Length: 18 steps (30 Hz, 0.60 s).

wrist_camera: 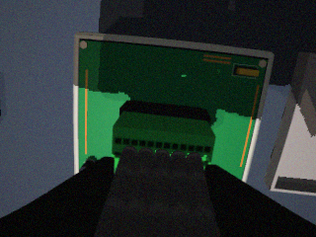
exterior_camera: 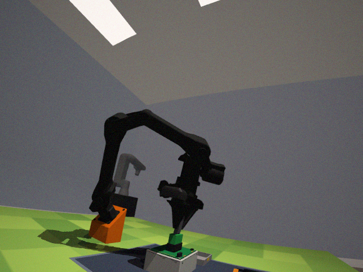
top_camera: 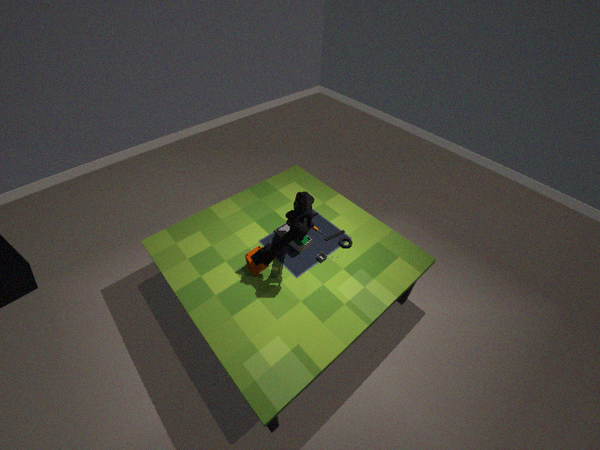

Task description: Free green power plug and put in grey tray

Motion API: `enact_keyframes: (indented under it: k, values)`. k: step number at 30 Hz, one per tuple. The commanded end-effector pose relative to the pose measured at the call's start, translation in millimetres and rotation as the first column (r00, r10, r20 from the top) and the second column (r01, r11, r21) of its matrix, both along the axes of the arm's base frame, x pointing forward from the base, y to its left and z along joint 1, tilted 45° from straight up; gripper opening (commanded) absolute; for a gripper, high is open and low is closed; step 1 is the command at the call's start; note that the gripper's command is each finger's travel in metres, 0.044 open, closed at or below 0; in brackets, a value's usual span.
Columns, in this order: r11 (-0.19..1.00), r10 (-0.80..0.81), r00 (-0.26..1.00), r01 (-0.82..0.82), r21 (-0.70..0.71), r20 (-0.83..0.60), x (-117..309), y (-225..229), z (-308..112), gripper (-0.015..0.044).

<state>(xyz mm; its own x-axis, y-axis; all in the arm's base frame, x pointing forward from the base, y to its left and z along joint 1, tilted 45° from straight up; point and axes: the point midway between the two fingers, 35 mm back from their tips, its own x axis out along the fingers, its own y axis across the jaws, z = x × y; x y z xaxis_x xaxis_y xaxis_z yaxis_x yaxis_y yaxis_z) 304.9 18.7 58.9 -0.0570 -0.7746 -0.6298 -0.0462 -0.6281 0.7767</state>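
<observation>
Low in the exterior frame, the green plug (exterior_camera: pixel 175 238) (wrist_camera: pixel 164 134) stood upright in its black socket (exterior_camera: pixel 174 247) (wrist_camera: pixel 165 110), its long axis running left to right across the wrist frame's centre; the partly open gripper (exterior_camera: pixel 176 232) (wrist_camera: pixel 160 172) clasped it.

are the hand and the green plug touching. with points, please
Touching: the exterior view shows the hand (exterior_camera: pixel 176 231) (wrist_camera: pixel 160 172) closed on the top of the plug (exterior_camera: pixel 175 239) (wrist_camera: pixel 163 133), with no gap between them.
</observation>
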Motion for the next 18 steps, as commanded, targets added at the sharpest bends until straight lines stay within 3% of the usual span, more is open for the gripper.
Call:
enact_keyframes:
  k: [1, 9, 18]
  values:
    - [0.996, 0.039, 0.999, -0.04, 0.081, 0.013, 0.1, 10.7, 12.0, 0.0]
    - [0.967, 0.037, 0.999, -0.042, 0.252, 0.025, -0.2, 1.7, 24.1, 0.0]
    - [0.996, 0.039, 0.999, -0.04, 0.075, 0.013, 0.2, 13.7, 14.2, 0.0]
